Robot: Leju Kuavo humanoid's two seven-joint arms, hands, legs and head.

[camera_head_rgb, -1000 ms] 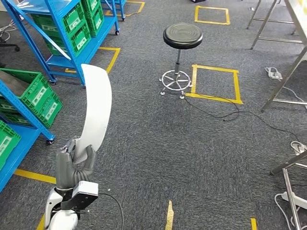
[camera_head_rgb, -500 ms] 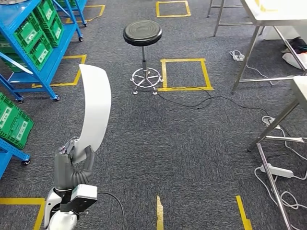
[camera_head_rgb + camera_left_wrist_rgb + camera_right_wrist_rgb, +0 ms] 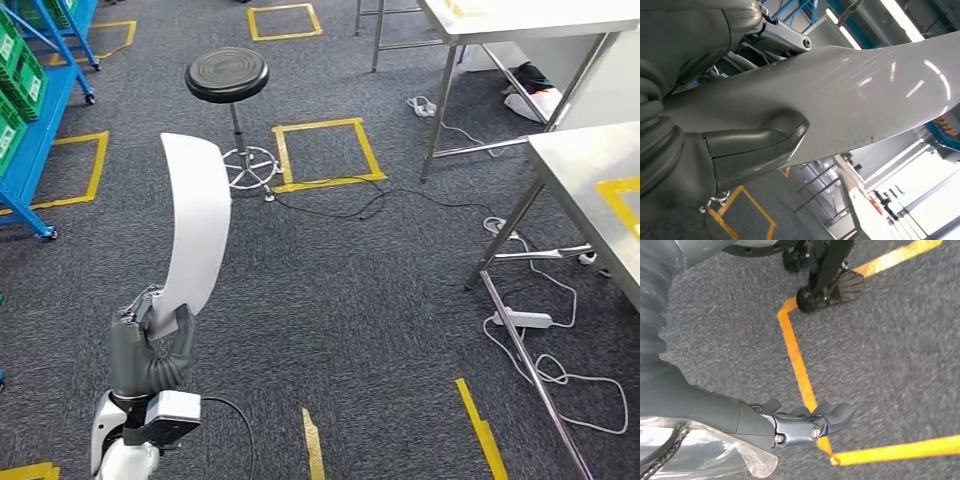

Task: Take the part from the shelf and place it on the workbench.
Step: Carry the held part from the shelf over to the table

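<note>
A: Carrying the part, by the look of it. The left hand (image 3: 149,345), at the lower left of the head view, grips the bottom end of a curved white panel (image 3: 195,228), which stands upright above it. In the left wrist view the thumb (image 3: 753,145) presses flat against the panel's glossy face.

B: And the right hand (image 3: 806,422)?

A: It hangs over grey carpet and yellow floor tape, fingers loosely curled with nothing in them.

B: Where is the workbench?

A: A steel tabletop (image 3: 585,175) with yellow tape on it sits at the right edge of the frame; another stands at the upper right. The blue shelf (image 3: 30,150) with green crates is at the far left.

B: So which step?

A: I judge it the transport step. Next, the robot must close on the tabletop at the right and lower the panel onto it, minding the black stool (image 3: 227,75) and the cables by the table legs.
</note>
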